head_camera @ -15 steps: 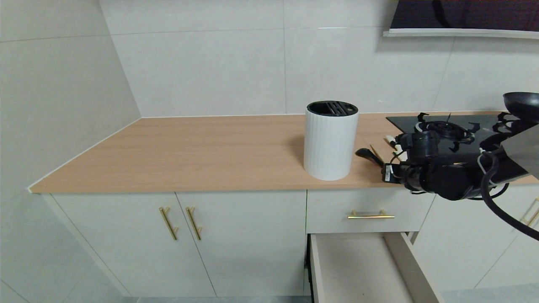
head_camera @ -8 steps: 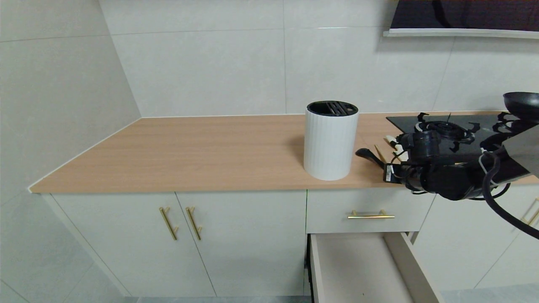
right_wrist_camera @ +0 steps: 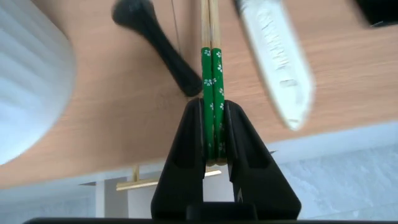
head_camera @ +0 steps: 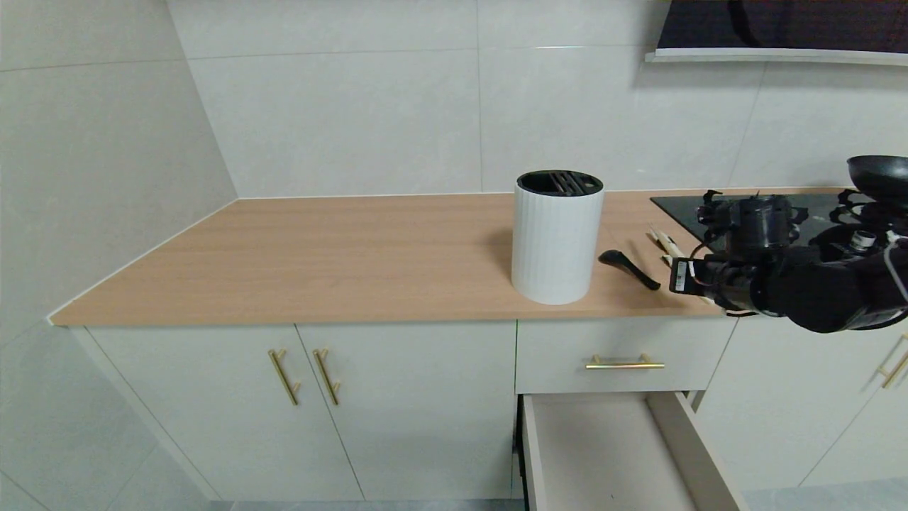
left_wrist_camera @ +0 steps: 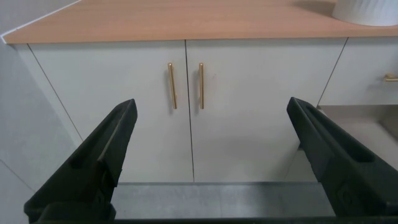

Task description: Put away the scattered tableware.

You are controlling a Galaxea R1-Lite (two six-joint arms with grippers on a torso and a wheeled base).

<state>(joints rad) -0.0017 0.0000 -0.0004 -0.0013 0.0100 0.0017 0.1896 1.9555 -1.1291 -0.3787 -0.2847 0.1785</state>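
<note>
Bamboo chopsticks (right_wrist_camera: 210,68), one pair with green, white-flowered ends, were to the right of the white ribbed holder (head_camera: 557,241), clamped tight between the right gripper's (right_wrist_camera: 211,149) jaws; the left gripper's (left_wrist_camera: 211,106) jaws stood wide apart.

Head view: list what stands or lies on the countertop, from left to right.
white utensil holder, black utensil, gas hob, black pan. Left out: chopsticks and white knife, overlapping each other.
</note>
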